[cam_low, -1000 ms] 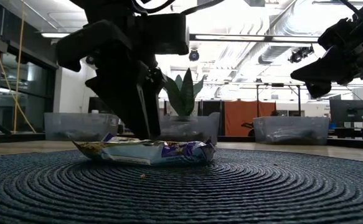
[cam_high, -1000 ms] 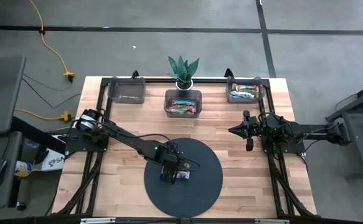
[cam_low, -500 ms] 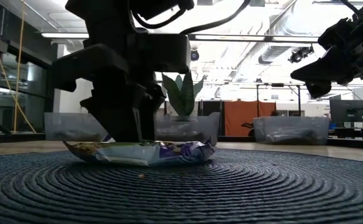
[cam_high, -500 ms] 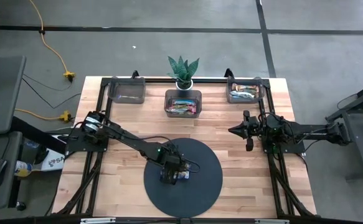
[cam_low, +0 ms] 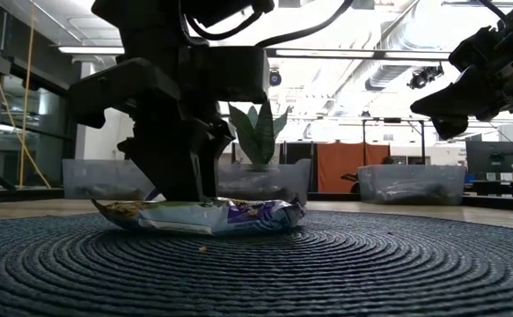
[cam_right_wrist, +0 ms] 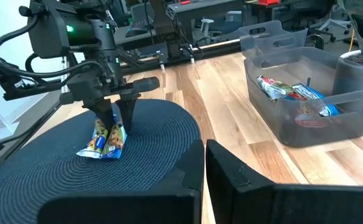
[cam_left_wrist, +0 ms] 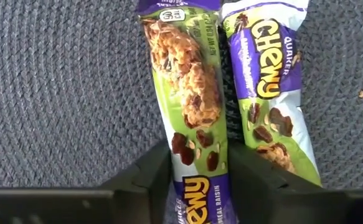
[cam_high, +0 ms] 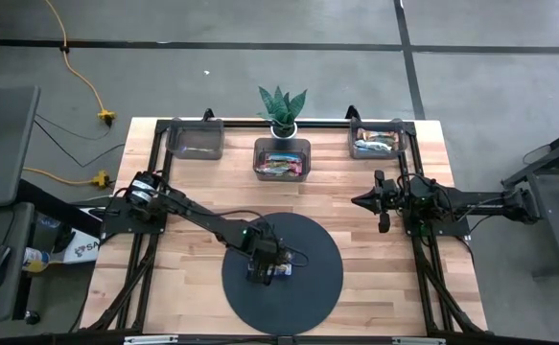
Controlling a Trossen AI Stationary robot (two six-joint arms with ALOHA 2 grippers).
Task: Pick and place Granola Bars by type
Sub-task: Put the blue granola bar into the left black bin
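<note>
Two granola bars with green-and-purple wrappers (cam_high: 277, 270) lie flat side by side on the round dark mat (cam_high: 317, 287). They also show in the low view (cam_low: 203, 215) and the right wrist view (cam_right_wrist: 106, 138). My left gripper (cam_left_wrist: 198, 183) stands over them, pointing down, closing on one bar (cam_left_wrist: 187, 93). The second bar (cam_left_wrist: 269, 81) lies just outside one finger. My right gripper (cam_high: 383, 203) hangs shut above the table's right side, away from the bars. My left gripper is closing around one bar near its middle (cam_left_wrist: 197, 168) between its two fingers. The fingers come from above, pointing down, and lie across the bar's width. One finger (cam_left_wrist: 246, 180) stands in the gap between the two bars. The bar lies flat on the mat.
Three clear grey bins stand along the far edge: the left one (cam_high: 195, 139), the middle one (cam_high: 282, 159) holding bars, and the right one (cam_high: 377, 141) holding bars. A potted plant (cam_high: 282, 107) stands behind the middle bin. Bare wood lies around the mat.
My left gripper has come down onto the bars on the mat, and its fingers now reach the mat around one bar. The bars have slid a little toward the table's left. My right arm has kept still.
</note>
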